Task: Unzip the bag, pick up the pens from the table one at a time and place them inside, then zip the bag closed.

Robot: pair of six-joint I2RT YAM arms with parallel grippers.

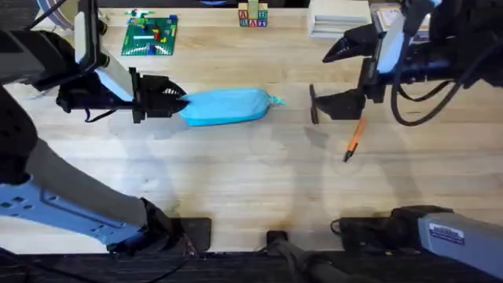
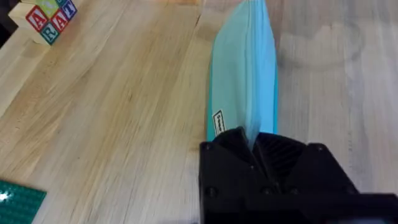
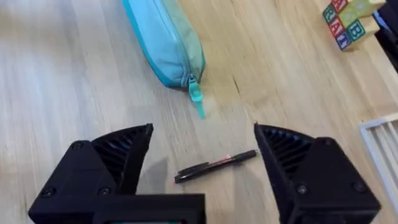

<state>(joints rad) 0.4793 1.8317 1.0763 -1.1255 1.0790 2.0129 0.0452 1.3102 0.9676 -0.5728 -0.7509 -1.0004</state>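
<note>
The light-blue bag (image 1: pixel 228 106) lies lengthwise on the table (image 1: pixel 236 181), its zipper closed. My left gripper (image 1: pixel 169 101) is shut on its left end; the left wrist view shows the black fingers (image 2: pixel 236 146) clamped on the bag (image 2: pixel 245 68). The zipper's pull tab (image 3: pixel 196 99) sticks out of the bag's (image 3: pixel 165 43) right end. An orange pen with a dark tip (image 1: pixel 354 140) lies right of the bag. My right gripper (image 1: pixel 320 79) hangs wide open above the table. In the right wrist view the pen (image 3: pixel 214 167) lies on the wood between the fingers of the gripper (image 3: pixel 202 149).
A green baseplate with bricks (image 1: pixel 149 35) and lettered blocks (image 1: pixel 253 16) stand along the far edge, with a white tray (image 1: pixel 338 20) at the far right. Bare wood stretches in front of the bag.
</note>
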